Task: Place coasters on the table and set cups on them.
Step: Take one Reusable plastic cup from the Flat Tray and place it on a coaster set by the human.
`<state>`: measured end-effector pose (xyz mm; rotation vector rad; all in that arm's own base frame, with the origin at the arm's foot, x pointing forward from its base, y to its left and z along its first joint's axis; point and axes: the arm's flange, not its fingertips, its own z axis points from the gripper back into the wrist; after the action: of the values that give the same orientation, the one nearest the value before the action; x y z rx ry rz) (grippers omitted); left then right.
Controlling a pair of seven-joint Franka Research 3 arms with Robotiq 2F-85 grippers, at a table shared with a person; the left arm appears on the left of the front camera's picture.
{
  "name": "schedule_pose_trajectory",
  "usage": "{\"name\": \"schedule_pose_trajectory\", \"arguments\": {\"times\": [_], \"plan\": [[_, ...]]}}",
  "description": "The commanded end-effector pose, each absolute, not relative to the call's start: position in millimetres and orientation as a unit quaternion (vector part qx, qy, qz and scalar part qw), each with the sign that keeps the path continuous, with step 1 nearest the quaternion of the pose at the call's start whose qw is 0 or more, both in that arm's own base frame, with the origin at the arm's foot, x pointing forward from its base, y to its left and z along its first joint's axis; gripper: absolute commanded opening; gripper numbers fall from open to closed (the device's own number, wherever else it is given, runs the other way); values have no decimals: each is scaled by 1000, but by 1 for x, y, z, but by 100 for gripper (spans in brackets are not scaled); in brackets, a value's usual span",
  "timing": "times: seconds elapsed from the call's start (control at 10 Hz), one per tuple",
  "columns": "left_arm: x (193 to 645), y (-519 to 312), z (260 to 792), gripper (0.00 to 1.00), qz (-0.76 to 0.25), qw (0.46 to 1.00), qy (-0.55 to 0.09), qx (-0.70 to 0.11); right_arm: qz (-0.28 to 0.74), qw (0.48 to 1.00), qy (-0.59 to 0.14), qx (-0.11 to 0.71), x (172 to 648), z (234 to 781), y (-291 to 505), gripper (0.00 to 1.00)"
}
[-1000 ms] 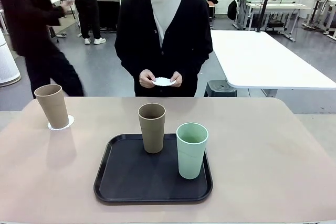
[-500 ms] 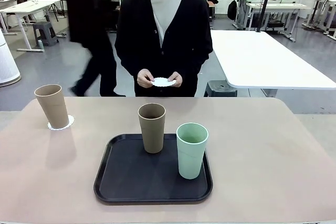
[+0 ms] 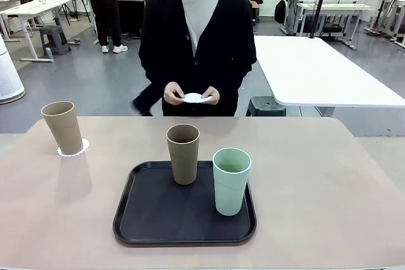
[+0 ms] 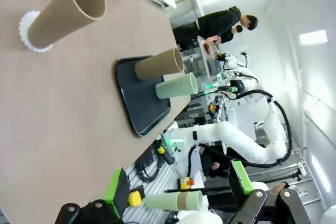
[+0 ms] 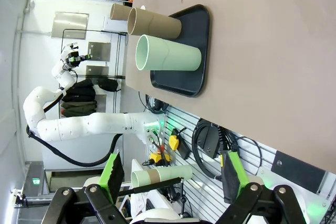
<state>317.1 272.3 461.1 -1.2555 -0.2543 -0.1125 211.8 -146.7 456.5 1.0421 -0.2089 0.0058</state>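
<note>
Item 1: tan cup (image 3: pixel 62 128), standing on a coaster (image 3: pixel 80 148) at the far left of the table (image 3: pixel 329 181).

Items 2 and 3: second tan cup (image 3: pixel 183 154) and mint cup (image 3: pixel 231 181), near each other on the black tray (image 3: pixel 145 219) at the table's middle.

Item 4: second coaster (image 3: pixel 197 98), held roughly flat in the person's hands (image 3: pixel 174 94) beyond the far edge.

Orientation: all 3 cups upright, mouths up, long axis vertical, tapering to a narrow base.

Tools: left gripper (image 4: pixel 177 184) and right gripper (image 5: pixel 172 174), both spread wide and holding nothing, back from the table.

Hazards, as judged: a tall, narrow-based cup tips if nudged or gripped high. A finger reaching for 1 tray cup may knock its neighbour. The thin paper coaster may slide or crumple under a cup set down off-centre.
</note>
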Motion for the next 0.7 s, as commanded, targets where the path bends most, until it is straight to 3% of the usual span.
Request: {"name": "schedule_pose_trajectory", "arguments": {"times": [0.0, 0.6], "plan": [[312, 273, 461, 100, -45, 801, -123, -585, 9, 856, -109, 506, 213, 456, -146, 100], [312, 273, 461, 100, -45, 801, -123, -585, 9, 856, -109, 506, 213, 456, -146, 100]]}}
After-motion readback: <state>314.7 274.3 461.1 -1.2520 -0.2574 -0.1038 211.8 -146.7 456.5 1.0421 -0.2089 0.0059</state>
